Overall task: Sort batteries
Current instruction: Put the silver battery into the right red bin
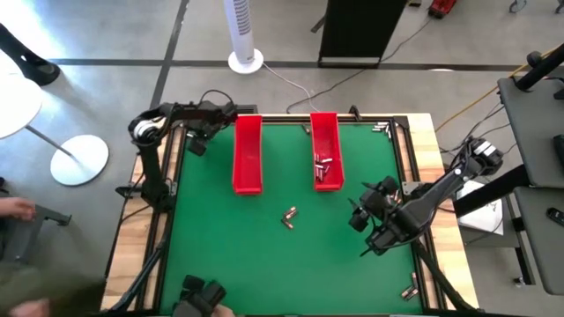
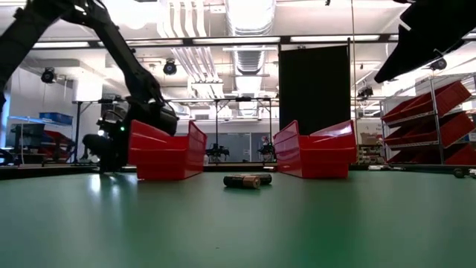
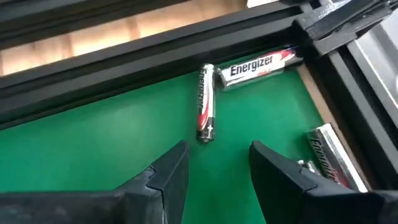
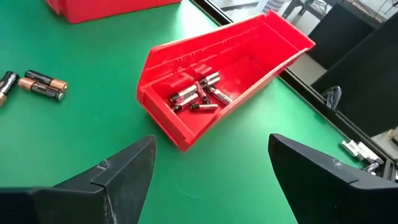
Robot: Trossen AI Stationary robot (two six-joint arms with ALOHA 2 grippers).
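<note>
While the left gripper (image 3: 214, 171) is poised, parted and empty, over a slim battery (image 3: 206, 102) at the table's far-left corner, pickup is judged in hand; descent and closure are required. Right gripper (image 4: 211, 168): wide, empty, near right tray (image 4: 249, 43).

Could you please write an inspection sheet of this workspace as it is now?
Surface: green mat, black frame.
Job's things: silver batteries inside right red tray; left red tray looks empty; dark batteries mid-mat; three Energizer batteries by the frame.
Clutter: nothing seen.
Grippers: left gripper open above the Energizer batteries; right gripper open, empty.
Cables: cables on floor.
Surroundings: fan, shelves.
</note>
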